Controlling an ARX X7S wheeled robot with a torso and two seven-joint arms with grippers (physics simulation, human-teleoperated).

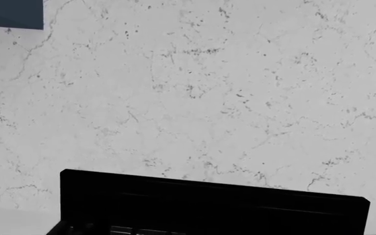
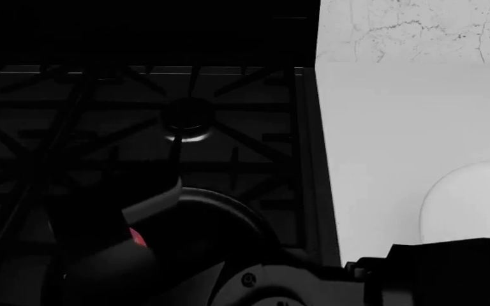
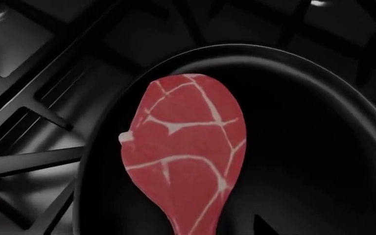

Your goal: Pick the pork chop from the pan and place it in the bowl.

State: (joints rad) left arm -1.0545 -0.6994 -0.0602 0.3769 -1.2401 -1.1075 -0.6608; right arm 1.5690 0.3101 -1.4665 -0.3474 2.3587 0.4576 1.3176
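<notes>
Pork chop lies flat in the pan on the black stove grate, directly under the right wrist camera; from the head only a red sliver of it shows beside the dark right arm reaching over the pan. Further right, the bowl sits on the pale desk, well apart from the pan. Neither hand's fingers are visible, so I cannot tell whether either is released or clenched
</notes>
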